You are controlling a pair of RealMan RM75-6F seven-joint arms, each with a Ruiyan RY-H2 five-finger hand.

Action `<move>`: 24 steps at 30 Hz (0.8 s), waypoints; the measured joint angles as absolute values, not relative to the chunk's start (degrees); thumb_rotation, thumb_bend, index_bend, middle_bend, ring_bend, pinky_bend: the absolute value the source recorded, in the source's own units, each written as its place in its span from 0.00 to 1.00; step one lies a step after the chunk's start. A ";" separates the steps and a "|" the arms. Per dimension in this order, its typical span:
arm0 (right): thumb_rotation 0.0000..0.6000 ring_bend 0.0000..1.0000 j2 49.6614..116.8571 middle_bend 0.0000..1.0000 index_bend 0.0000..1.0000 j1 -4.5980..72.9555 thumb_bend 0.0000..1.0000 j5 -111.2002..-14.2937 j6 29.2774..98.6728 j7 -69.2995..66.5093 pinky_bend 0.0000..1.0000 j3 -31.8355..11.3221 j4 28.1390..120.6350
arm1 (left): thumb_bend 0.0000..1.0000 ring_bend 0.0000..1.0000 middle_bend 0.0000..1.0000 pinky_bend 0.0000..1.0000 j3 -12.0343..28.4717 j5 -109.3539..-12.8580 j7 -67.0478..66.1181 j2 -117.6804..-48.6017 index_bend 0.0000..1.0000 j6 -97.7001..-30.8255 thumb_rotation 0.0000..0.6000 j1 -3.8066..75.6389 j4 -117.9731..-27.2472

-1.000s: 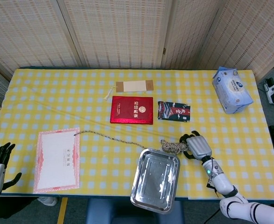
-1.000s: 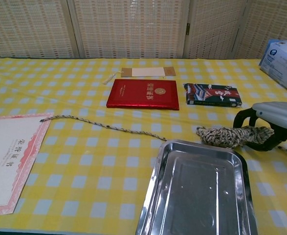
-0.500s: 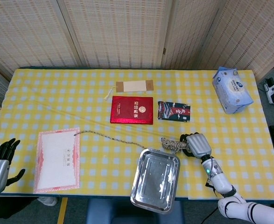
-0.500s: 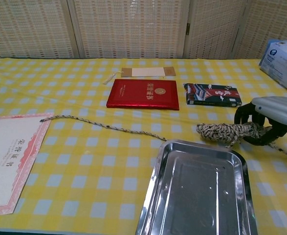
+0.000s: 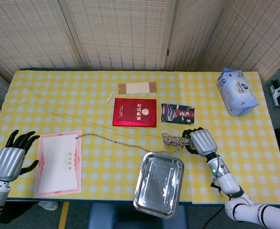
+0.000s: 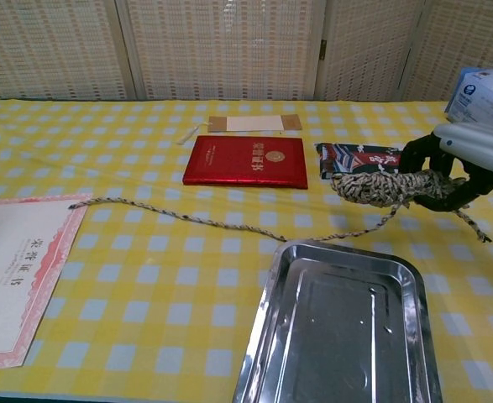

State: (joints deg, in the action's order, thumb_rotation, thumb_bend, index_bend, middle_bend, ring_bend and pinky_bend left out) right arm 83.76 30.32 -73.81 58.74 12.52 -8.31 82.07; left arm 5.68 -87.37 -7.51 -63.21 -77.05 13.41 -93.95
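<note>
— What is the right hand (image 6: 469, 164) holding?

— Its fingers are wrapped around a bundle of rope (image 6: 385, 186). The bundle is up off the table, just past the far edge of the metal tray (image 6: 338, 327). A long tail of rope trails away from the hand across the cloth toward the pink paper (image 5: 58, 163).

— Will the rope be hard to hold?

— I think it is light and floppy. The wound part is the best place to grab, since the loose tail just drags.

— And the left hand (image 5: 10, 160)?

— It holds nothing, fingers spread, beside the pink paper.

— What is the table like?

— A soft yellow checked cloth (image 5: 82, 95), with a screen wall behind.
</note>
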 measured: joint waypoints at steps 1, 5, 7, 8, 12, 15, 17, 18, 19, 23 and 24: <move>1.00 0.62 83.47 0.57 0.61 30.49 0.52 -73.63 58.84 13.10 0.41 -8.57 82.69 | 0.29 0.25 0.23 0.10 5.97 -87.38 -7.37 -63.35 0.28 -76.13 1.00 14.27 -93.83; 1.00 0.63 82.51 0.57 0.62 31.44 0.52 -72.35 58.99 16.01 0.41 -9.69 85.02 | 0.32 0.34 0.32 0.20 7.38 -87.55 -7.50 -64.77 0.34 -72.28 1.00 18.64 -93.03; 1.00 0.63 82.27 0.57 0.62 31.95 0.52 -71.50 58.92 17.24 0.41 -10.22 85.78 | 0.35 0.41 0.38 0.31 8.07 -87.46 -7.73 -66.11 0.37 -70.65 1.00 20.55 -92.14; 1.00 0.63 82.15 0.58 0.62 32.31 0.52 -70.87 58.87 18.02 0.41 -10.59 86.23 | 0.37 0.43 0.40 0.37 8.57 -87.17 -7.90 -67.14 0.37 -69.41 1.00 21.81 -91.30; 1.00 0.63 81.78 0.58 0.62 33.27 0.53 -68.84 58.84 20.30 0.42 -11.65 87.56 | 0.39 0.53 0.50 0.57 10.25 -84.54 -8.72 -70.52 0.40 -64.98 1.00 25.69 -88.00; 1.00 0.63 81.53 0.58 0.62 33.87 0.53 -67.26 58.89 21.89 0.42 -12.26 88.43 | 0.39 0.61 0.60 0.67 11.46 -81.23 -9.47 -73.57 0.42 -61.56 1.00 28.45 -85.13; 1.00 0.63 81.44 0.58 0.62 34.29 0.53 -66.17 58.91 22.99 0.42 -12.55 88.94 | 0.39 0.65 0.65 0.72 12.15 -78.83 -9.95 -75.84 0.43 -59.13 1.00 30.33 -83.04; 1.00 0.63 81.43 0.58 0.62 34.48 0.53 -65.74 58.91 23.44 0.42 -12.64 89.11 | 0.39 0.68 0.68 0.74 12.39 -77.84 -10.22 -76.80 0.44 -58.11 1.00 31.12 -82.12; 1.00 0.63 81.42 0.58 0.62 34.65 0.53 -65.34 58.92 23.86 0.42 -12.71 89.27 | 0.39 0.69 0.69 0.74 12.60 -76.87 -10.54 -77.68 0.44 -57.10 1.00 31.86 -81.20; 1.00 0.63 81.35 0.58 0.62 35.32 0.53 -63.67 58.99 25.42 0.42 -12.87 89.90 | 0.39 0.72 0.74 0.76 13.32 -72.18 -12.13 -81.08 0.45 -52.70 1.00 34.92 -77.72; 1.00 0.63 81.32 0.58 0.62 35.43 0.53 -63.40 59.06 25.69 0.42 -12.88 90.04 | 0.39 0.73 0.75 0.76 13.43 -71.18 -12.51 -81.76 0.46 -51.92 1.00 35.51 -77.12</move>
State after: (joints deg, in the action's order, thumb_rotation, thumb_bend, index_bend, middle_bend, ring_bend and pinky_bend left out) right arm 81.32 35.43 -63.40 59.06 25.69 -12.88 90.04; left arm 13.43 -71.18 -12.51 -81.76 -51.92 35.51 -77.12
